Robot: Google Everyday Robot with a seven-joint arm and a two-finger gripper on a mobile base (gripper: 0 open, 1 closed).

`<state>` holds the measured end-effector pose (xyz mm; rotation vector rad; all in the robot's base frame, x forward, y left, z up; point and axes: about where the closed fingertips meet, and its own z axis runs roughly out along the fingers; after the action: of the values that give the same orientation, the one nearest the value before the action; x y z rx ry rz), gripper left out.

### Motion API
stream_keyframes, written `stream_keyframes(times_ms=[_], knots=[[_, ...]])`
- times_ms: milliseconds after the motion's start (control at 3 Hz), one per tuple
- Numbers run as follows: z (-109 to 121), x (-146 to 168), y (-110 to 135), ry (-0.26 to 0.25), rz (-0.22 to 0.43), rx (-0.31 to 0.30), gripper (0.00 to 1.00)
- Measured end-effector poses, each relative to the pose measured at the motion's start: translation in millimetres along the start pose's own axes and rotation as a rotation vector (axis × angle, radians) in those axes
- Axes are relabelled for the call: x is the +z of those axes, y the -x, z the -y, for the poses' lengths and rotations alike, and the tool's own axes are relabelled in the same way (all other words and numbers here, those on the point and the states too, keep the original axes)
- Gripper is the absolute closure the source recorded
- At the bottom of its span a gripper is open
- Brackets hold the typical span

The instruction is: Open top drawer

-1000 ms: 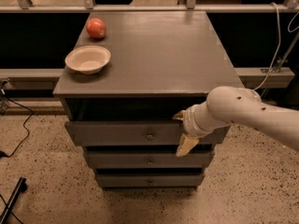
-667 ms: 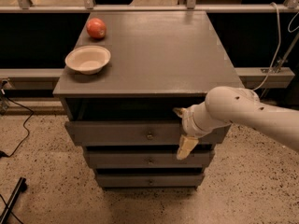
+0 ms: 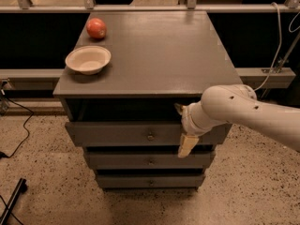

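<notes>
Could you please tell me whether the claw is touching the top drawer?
Cannot tell. In the camera view the claw overlaps the right part of the front of the top drawer, but neither contact nor a gap shows plainly.

Grey cabinet (image 3: 79,110) on speckled floor (image 3: 42,172); on its worktop (image 3: 159,55), a white bowl (image 3: 88,59) at the front-left edge and a red fruit (image 3: 96,28) just behind it, the two apart. Top drawer (image 3: 112,134) has its front out ahead of the two lower drawers (image 3: 117,161), with a dark gap under the worktop and the brass knob (image 3: 150,136) bare mid-front. White arm (image 3: 253,111) comes in from the right, with the gripper (image 3: 185,135) at the top drawer's front right of the knob, its tan tip hanging down over the drawer's lower edge.
</notes>
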<state>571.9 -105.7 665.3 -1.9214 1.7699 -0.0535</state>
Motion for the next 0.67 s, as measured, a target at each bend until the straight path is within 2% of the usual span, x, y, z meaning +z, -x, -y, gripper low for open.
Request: stream_keyframes(times_ms=[333,667], knots=[[0.1,0.3,-0.3,0.000,-0.002,0.000,0.00],[-1.8,2.4,-9.9,0.020,-0.033,0.005,0.00]])
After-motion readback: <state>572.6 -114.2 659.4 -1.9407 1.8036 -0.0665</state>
